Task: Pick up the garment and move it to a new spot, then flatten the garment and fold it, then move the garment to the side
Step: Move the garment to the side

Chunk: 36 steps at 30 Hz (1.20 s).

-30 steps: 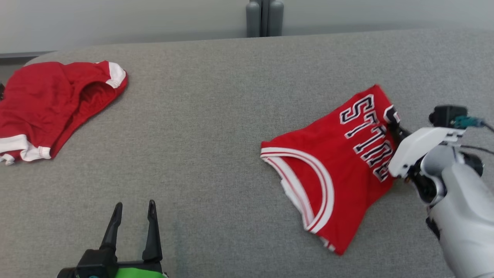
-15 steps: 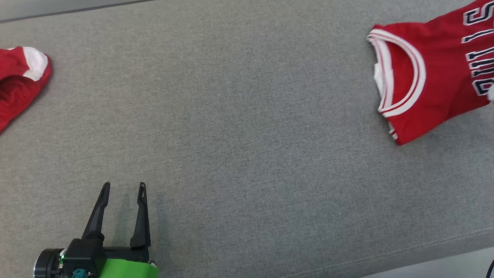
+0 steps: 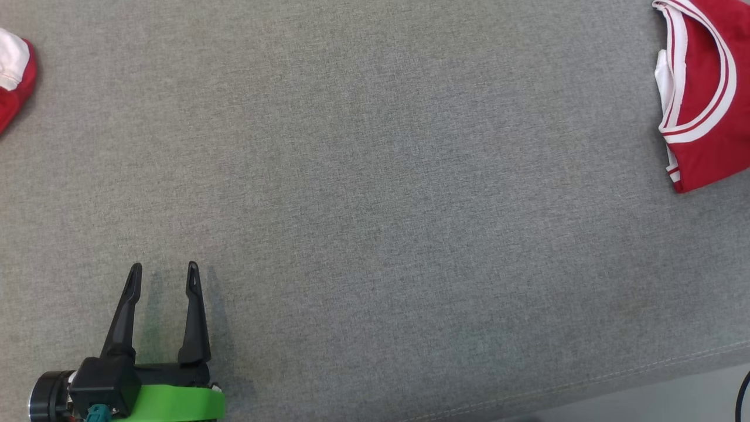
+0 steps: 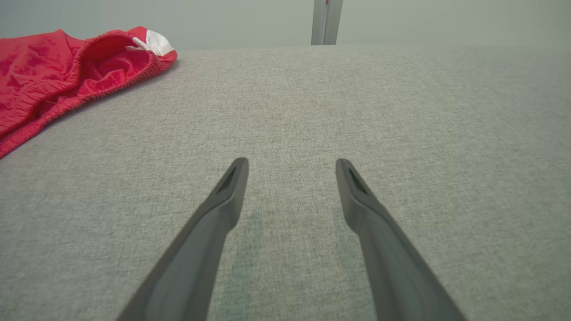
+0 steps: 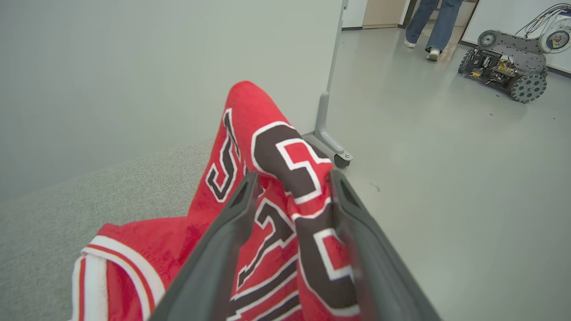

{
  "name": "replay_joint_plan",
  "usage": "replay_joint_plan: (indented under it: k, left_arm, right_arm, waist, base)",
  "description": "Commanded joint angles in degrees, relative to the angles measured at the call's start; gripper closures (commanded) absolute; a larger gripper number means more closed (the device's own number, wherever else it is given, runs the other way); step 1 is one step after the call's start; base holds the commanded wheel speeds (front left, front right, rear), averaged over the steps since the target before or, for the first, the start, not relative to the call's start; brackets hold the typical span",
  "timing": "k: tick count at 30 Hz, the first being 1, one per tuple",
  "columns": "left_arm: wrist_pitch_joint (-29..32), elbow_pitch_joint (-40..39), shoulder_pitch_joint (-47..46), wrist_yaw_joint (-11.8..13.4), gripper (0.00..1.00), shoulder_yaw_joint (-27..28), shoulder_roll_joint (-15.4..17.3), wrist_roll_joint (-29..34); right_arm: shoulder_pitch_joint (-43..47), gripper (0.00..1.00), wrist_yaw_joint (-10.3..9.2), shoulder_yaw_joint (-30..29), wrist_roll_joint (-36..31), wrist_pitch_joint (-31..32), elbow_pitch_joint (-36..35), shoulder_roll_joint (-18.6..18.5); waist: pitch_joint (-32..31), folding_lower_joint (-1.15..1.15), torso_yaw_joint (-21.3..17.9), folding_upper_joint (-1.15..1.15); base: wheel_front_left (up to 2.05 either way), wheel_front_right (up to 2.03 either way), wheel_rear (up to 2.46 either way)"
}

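Jersey [image 5: 250, 102], red with white-trimmed neckline and dark outlined lettering, bunched between the right gripper's [image 5: 293, 177] opening fingers; left gripper [image 3: 164, 267] spread wide, empty, over grey cloth [image 3: 381, 205].

Illumination is bright, even and diffuse, from overhead, with no glare on the grey bench [image 3: 375, 205]. In the head view the left gripper [image 3: 164, 266] casts soft, faint shadows just to the right of its fingers [image 3: 123, 316]. Both wrist views stretch towards the edges, and finger bases blur at the bottom. The garment [image 5: 285, 151] lettering reads sharp. The floor [image 5: 446, 178] shows a mild sheen.
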Motion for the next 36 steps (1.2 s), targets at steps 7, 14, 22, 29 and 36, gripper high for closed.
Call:
replay_joint_plan:
  k: [7,14,22,29,36]
  left_arm:
    - [-0.2,0.5,0.5,0.7,0.00,1.1,-0.2,-0.5]
    - [-0.2,1.0,-0.4,0.9,0.00,1.0,-0.4,-1.4]
    - [-0.2,2.4,0.4,3.2,0.00,-0.9,-0.5,-4.8]
    - [-0.2,4.3,3.7,5.7,0.00,-2.3,-0.5,-5.9]
    - [-0.2,8.6,6.1,7.0,0.00,-0.9,-0.5,-3.3]
  right_arm:
    - [-0.9,0.00,-0.11,-4.5,-8.9,-0.8,-3.7,1.9]
    - [1.0,0.00,-0.11,-0.1,-10.6,-1.0,-5.4,3.7]
    - [15.1,0.00,-0.11,13.4,-0.6,-1.0,-18.3,7.5]
    - [36.4,0.00,-0.11,20.6,8.0,-1.0,-37.1,10.6]
    - [52.5,0.00,-0.11,25.2,7.3,-1.0,-48.5,16.3]
  waist:
    - [-2.4,-0.01,-2.1,0.00]
    - [-5.6,-0.01,-2.5,0.00]
    - [-12.8,-0.01,0.7,0.00]
    - [-19.7,-0.01,5.0,0.00]
    - [-24.3,-0.01,7.7,0.00]
  base:
    - [0.00,0.00,0.00]
    - [0.00,0.00,0.00]
    - [0.00,0.00,0.00]
    - [0.00,0.00,0.00]
    - [0.00,0.00,0.00]
